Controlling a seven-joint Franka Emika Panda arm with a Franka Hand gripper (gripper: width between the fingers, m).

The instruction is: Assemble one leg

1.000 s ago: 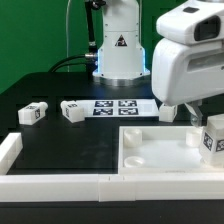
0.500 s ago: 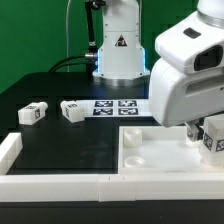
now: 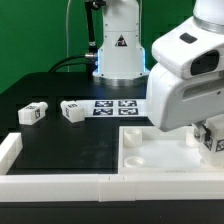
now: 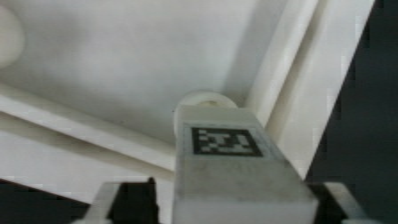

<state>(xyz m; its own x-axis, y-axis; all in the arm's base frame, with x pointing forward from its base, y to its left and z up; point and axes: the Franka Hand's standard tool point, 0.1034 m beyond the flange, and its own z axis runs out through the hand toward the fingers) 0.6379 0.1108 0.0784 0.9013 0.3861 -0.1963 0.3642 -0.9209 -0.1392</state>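
Note:
My gripper is at the exterior view's right, over the large white panel. It is closing on a leg, a stubby white peg with a square marker tag. In the wrist view the leg runs between the two fingers, tag facing the camera. Its far end is at a round socket beside the panel's raised rim. I cannot tell whether the leg touches the socket. Two more legs lie on the black table at the left.
The marker board lies in the middle at the back, in front of the arm's base. A white fence runs along the front edge, with a corner piece at the left.
The gripper has moved a little lower over the panel, closing on the leg. The two legs on the table have not moved.

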